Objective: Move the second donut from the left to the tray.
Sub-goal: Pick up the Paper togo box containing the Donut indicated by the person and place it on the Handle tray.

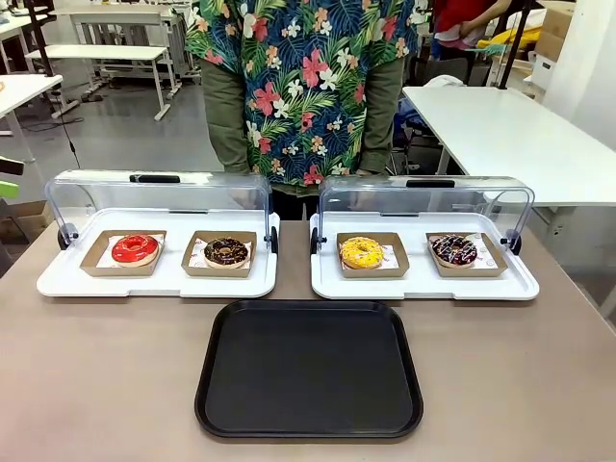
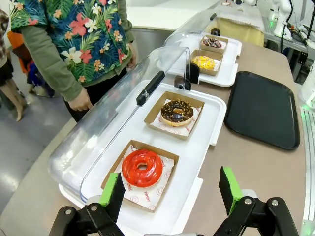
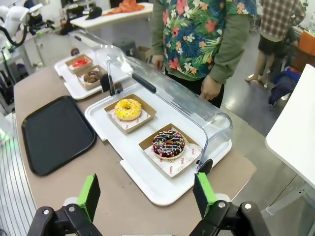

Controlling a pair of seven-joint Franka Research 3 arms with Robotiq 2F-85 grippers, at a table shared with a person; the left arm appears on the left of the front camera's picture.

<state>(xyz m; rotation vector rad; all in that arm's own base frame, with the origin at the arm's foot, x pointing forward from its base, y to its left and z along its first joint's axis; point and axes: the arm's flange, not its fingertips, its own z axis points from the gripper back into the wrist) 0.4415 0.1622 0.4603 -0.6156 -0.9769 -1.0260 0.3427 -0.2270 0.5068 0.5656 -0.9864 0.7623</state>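
Observation:
The second donut from the left (image 1: pixel 226 252) is chocolate-brown with light speckles. It lies in a square cardboard holder on the left white tray (image 1: pixel 154 281), to the right of a red-glazed donut (image 1: pixel 135 249). The left wrist view shows this chocolate donut (image 2: pixel 177 112) beyond the red one (image 2: pixel 142 167). The black tray (image 1: pixel 310 369) lies bare at the table's near middle. My left gripper (image 2: pixel 171 194) hovers open above the left white tray's near end. Over the table's right end, my right gripper (image 3: pixel 147 195) hangs open, near a sprinkled donut (image 3: pixel 168 143).
The right white tray (image 1: pixel 423 279) carries a yellow donut (image 1: pixel 361 252) and a dark sprinkled donut (image 1: pixel 453 250). Both clear lids (image 1: pixel 159 197) stand raised at the back. A person in a floral shirt (image 1: pixel 303 87) stands at the far edge, hands down.

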